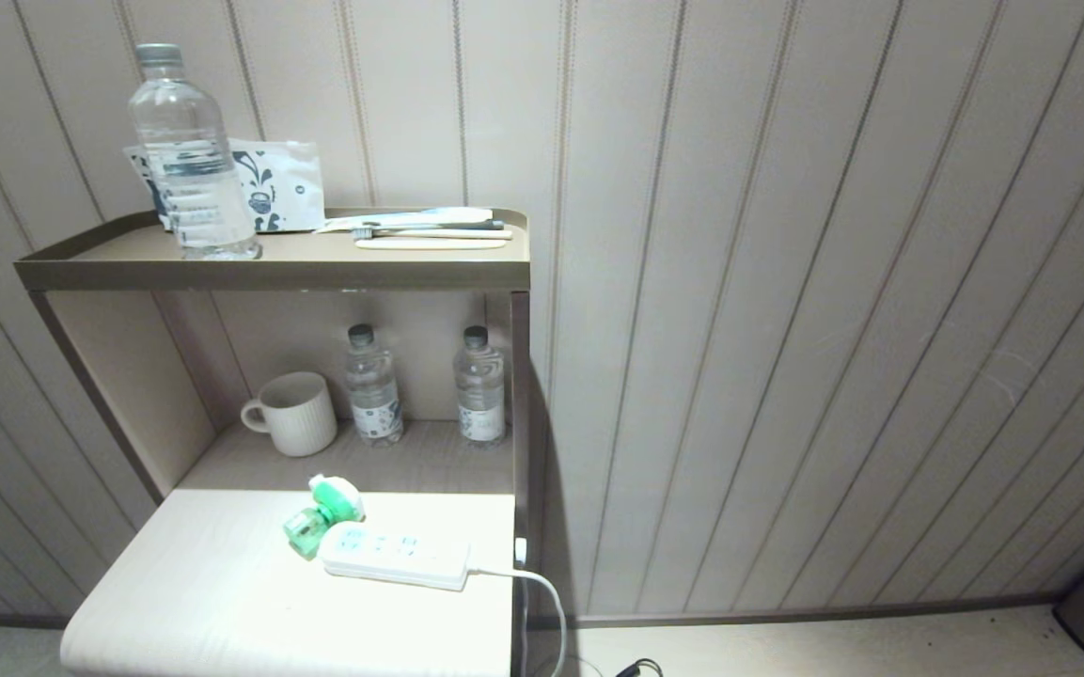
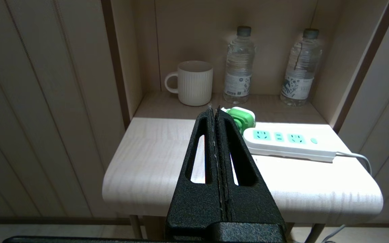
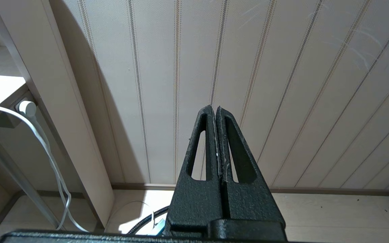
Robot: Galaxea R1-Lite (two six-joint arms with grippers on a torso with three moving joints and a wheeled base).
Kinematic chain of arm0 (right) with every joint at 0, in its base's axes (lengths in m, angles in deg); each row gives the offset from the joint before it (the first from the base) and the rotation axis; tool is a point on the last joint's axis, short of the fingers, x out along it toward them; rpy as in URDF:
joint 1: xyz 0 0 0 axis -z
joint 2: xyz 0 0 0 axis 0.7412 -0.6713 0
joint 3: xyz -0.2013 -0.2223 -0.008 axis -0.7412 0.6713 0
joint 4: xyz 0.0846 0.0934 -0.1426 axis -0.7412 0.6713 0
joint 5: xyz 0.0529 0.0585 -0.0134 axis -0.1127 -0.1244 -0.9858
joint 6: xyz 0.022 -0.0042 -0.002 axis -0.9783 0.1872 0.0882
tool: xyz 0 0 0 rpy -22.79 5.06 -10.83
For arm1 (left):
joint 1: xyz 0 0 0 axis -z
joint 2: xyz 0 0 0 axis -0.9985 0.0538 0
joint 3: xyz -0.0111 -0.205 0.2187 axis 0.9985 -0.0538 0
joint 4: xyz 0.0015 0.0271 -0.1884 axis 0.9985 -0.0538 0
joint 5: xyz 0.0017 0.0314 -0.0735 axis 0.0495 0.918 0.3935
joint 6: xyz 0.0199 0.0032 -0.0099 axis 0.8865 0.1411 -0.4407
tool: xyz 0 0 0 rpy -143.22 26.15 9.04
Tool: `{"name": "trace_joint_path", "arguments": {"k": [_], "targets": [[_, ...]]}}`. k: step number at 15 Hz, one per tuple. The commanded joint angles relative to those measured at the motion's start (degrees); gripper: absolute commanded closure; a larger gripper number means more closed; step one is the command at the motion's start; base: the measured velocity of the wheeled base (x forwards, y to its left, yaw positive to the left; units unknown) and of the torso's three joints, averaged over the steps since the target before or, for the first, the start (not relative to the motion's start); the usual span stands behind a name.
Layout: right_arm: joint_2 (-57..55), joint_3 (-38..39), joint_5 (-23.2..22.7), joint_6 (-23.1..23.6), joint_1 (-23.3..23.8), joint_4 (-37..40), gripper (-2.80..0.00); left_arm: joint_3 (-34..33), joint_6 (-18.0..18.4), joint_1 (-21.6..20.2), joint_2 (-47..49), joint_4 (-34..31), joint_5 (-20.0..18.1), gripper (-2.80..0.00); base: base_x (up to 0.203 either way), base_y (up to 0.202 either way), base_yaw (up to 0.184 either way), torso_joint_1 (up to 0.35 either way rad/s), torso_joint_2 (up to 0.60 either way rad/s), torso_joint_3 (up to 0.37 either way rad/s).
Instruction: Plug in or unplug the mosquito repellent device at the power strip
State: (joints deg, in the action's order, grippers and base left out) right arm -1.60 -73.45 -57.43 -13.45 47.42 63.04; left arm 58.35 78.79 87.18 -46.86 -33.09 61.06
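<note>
We see the mosquito repellent device [image 1: 325, 514] lying tipped on its side on the pale lower shelf [image 1: 194, 592] of a narrow wall unit, its green bottle end toward the shelf's front and its white-and-mint head toward the back. It sits just beside the left end of the power strip [image 1: 396, 555], close enough that we cannot tell whether they touch; it is not seated in any outlet. The strip lies flat near the shelf's right edge, and its white cord [image 1: 542, 588] drops over that edge toward the floor.

Behind them, in the recess, we note a ribbed mug [image 1: 297, 414] and two small water bottles [image 1: 372, 385] standing upright. A larger bottle [image 1: 189, 155], a printed packet [image 1: 283, 183] and some slim wrapped items [image 1: 424, 230] sit on the top shelf.

Neither arm shows in the head view. From the left wrist view, our left gripper [image 2: 214, 109] hangs in front of the shelf, fingers pressed together, holding nothing, tips lined up toward the device. In the right wrist view, our right gripper [image 3: 214, 109] faces the panelled wall [image 3: 282, 84], fingers likewise closed and empty, well apart from the shelf.
</note>
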Motion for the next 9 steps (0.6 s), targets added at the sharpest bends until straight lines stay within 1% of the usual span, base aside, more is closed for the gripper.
{"name": "trace_joint_path", "arguments": {"k": [1, 3, 5, 9], "targets": [[-0.01, 0.0, 0.0, 0.05, -0.02, 0.01, 0.0, 0.0, -0.01, 0.0, 0.05, 0.03, 0.0, 0.0, 0.0, 0.0, 0.0, 0.0, 0.0, 0.0], [-0.1, 0.0, -0.17, 0.45, -0.02, 0.01, 0.0, 0.0, -0.01, 0.0, 0.14, 0.03, 0.03, 0.0, 0.0, 0.0, 0.0, 0.0, 0.0, 0.0], [-0.1, 0.0, 0.09, -1.36, -0.02, 0.01, 0.0, 0.0, -0.01, 0.0, 0.14, 0.03, 0.03, 0.0, 0.0, 0.0, 0.0, 0.0, 0.0, 0.0], [-0.28, 0.0, 0.25, -2.32, -0.11, -0.08, 0.0, 0.0, -0.01, 0.0, 0.11, 0.03, -0.02, 0.0, 0.0, 0.0, 0.0, 0.0, 0.0, 0.0]]}}
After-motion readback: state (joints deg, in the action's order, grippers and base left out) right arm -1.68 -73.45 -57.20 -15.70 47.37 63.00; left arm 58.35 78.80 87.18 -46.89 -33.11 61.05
